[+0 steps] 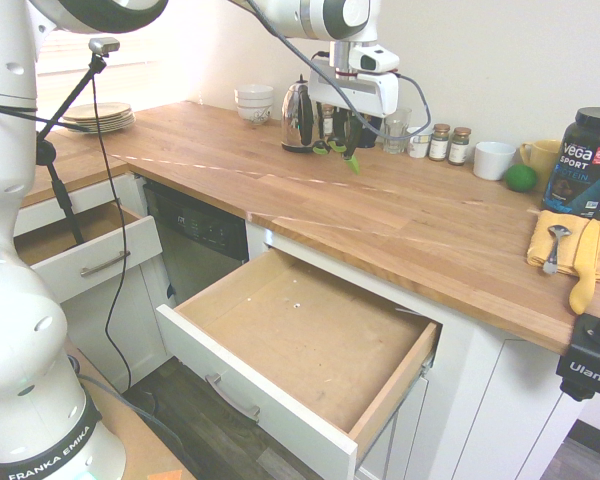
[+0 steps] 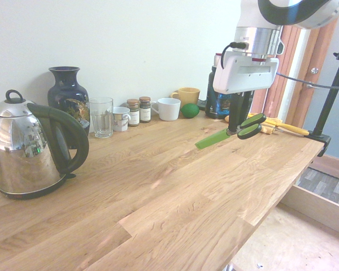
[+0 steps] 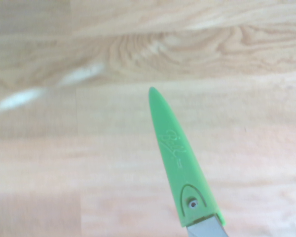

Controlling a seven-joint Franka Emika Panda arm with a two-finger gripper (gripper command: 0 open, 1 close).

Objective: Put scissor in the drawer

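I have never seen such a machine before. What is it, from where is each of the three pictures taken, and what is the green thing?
It is a white robot arm with a two-finger gripper pointing down over a wooden kitchen counter. Two pictures come from cameras standing on opposite sides of the arm; the third comes from a camera on its wrist, looking down. The green thing is the scissor, in its sheath, held shut in the gripper above the counter. On the counter stand a kettle, a vase, a glass, spice jars and mugs. Below, the drawer is pulled open.
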